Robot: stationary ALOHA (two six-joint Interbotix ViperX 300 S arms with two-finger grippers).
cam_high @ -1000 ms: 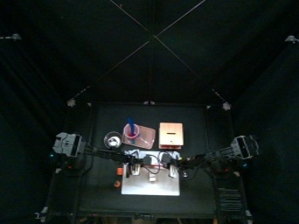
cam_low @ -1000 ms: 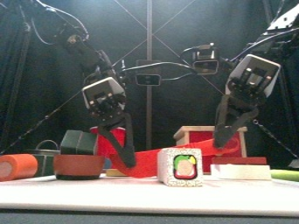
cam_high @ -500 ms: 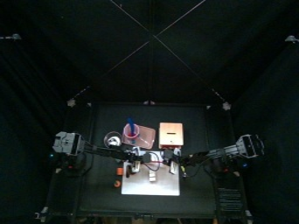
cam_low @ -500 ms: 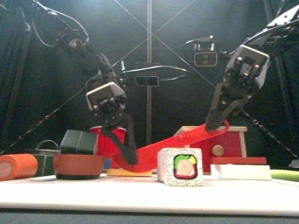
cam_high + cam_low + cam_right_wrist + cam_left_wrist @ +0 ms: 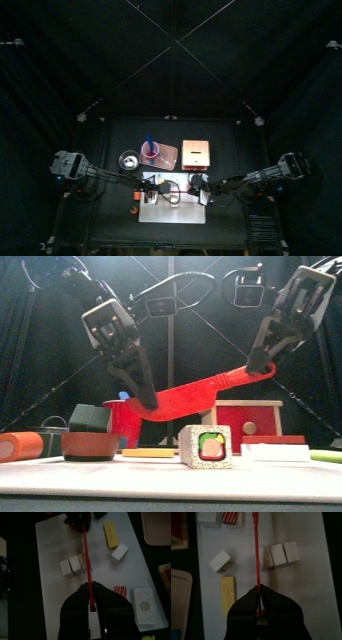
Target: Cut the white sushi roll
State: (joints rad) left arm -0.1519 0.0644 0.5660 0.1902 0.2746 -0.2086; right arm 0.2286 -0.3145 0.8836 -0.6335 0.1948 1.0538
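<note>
Left gripper (image 5: 142, 404) first: we see its jaws pinched partway shut on one end of a red knife (image 5: 201, 389), and the left wrist view shows the thin red edge running straight out from between them (image 5: 258, 589). We find the right gripper (image 5: 255, 364) closed much narrower on the knife's other end, which the right wrist view confirms, the red line leaving its jaws (image 5: 90, 588) toward the other arm. Between the two, we see the knife held in the air, slanting down from the higher right gripper to the lower left one, with clear space under it. We place the white sushi roll (image 5: 207, 446) on the white board (image 5: 120, 474), standing below the knife's middle and not touching it; its end faces the front camera, white with a dark ring and a green and red centre. From the left wrist we read the roll (image 5: 278, 556) as three white pieces pressed side by side, lying just beside the line of the blade. We also note a smaller white block (image 5: 220, 562) and a yellow piece (image 5: 228, 595) on the blade's other side. Behind the board, we see a red box (image 5: 249, 416) in a pale frame and a red cup (image 5: 120, 416).
</note>
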